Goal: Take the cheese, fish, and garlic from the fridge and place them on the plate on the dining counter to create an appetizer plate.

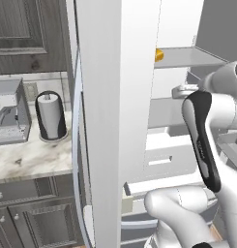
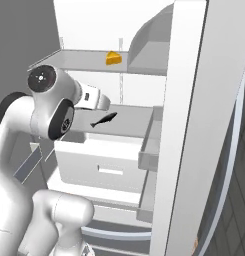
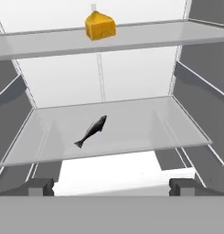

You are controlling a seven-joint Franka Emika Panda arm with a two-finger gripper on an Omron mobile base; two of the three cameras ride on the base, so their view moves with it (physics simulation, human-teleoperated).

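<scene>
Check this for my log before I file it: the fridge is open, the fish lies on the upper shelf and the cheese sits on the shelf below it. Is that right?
Not quite: the two are swapped. In the hand view the cheese sits on the upper shelf and the fish lies on the shelf below. The fridge is open, as you say.

Flat, even rendered light, soft faint shadows, no glare; slightly soft, low-resolution edges throughout.

Paper towel roll (image 1: 51, 116) upright on marble wall counter (image 1: 33, 160); grey appliance (image 1: 9, 112) just beside it.
</scene>
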